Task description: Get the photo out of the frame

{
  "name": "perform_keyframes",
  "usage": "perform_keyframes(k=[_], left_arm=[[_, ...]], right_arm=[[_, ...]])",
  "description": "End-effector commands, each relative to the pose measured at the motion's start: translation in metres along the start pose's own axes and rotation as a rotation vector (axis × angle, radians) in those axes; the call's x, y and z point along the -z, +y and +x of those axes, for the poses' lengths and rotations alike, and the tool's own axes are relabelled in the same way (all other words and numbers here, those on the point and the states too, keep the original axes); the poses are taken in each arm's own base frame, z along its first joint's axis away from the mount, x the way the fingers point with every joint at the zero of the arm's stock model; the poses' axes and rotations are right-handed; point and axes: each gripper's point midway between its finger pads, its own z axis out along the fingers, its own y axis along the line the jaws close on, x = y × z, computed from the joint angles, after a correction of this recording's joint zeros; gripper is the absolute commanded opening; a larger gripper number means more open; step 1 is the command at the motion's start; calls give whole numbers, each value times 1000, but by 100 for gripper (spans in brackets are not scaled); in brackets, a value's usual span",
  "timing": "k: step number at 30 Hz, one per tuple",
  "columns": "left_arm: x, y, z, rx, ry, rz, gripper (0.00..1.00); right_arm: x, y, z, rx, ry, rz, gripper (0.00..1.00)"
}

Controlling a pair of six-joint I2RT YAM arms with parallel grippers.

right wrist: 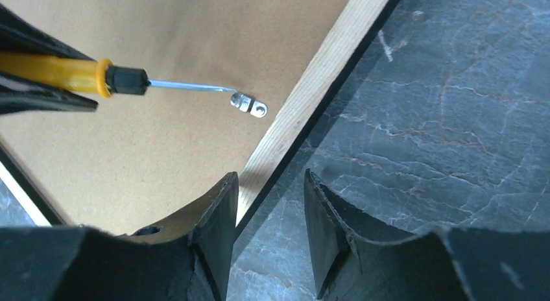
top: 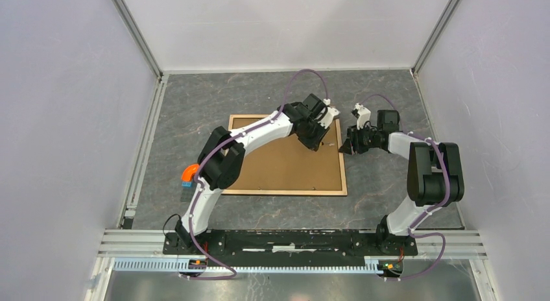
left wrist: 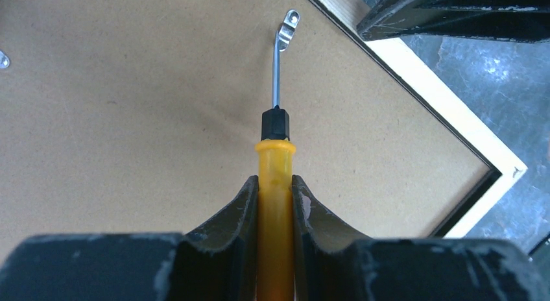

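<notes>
The left gripper (left wrist: 275,187) is clamped on a yellow-handled screwdriver (left wrist: 275,159), its tip at a metal retaining clip (left wrist: 287,27) on the frame (top: 285,168), which lies face-down on the table (right wrist: 454,119). The step looks like freeing the backing, so the clip needs levering aside next. The right gripper (right wrist: 270,179) hangs with fingers apart at the frame's right edge, holding nothing. The photo is hidden underneath.

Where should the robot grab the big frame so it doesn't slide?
Probably its light wood right rim, coming from the right: the frame lies flat, back up, so only its thin edge offers a pinch for the open right gripper.
</notes>
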Motion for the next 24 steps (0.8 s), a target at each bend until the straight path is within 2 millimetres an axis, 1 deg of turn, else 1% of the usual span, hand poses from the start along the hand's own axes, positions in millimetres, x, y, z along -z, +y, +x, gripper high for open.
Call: perform_keyframes(k=[1,3,5,6,7,8,10,14,15,18,20,21,23,24], left_arm=[[68,-9,-47,46,-145,122,2],[84,-13,-46,42,-137,184,2],[95,-16,-39,25,-115,234,2],[101,-21,-35,20,-106,267,2],[107,-27,-31,24,-94,307,2],[114,-33,-28,30,-87,347,2],[126,-47,-24,41,-85,427,2],[144,-67,-21,54,-89,538,3],[148,-72,-20,52,-90,564,3],[157,-81,-19,52,-87,619,3],[163,-86,-18,50,-86,649,3],[164,-86,-17,51,-86,652,3],[165,-86,-17,60,-85,652,3],[165,-84,-17,65,-85,647,3]], right_arm=[[16,16,-27,167,-27,-44,49],[25,30,-41,266,-61,-97,51],[35,46,-53,371,-104,-150,54],[41,56,-59,435,-131,-179,55],[47,62,-63,484,-149,-191,57],[47,79,-66,551,-160,-226,58],[52,99,-70,656,-182,-251,59],[52,133,-67,826,-185,-292,60],[50,139,-65,856,-178,-299,60],[48,148,-64,914,-172,-293,59],[48,151,-64,940,-167,-291,57],[47,153,-64,949,-163,-291,53],[48,156,-64,965,-161,-293,41],[48,158,-64,971,-160,-294,30]])
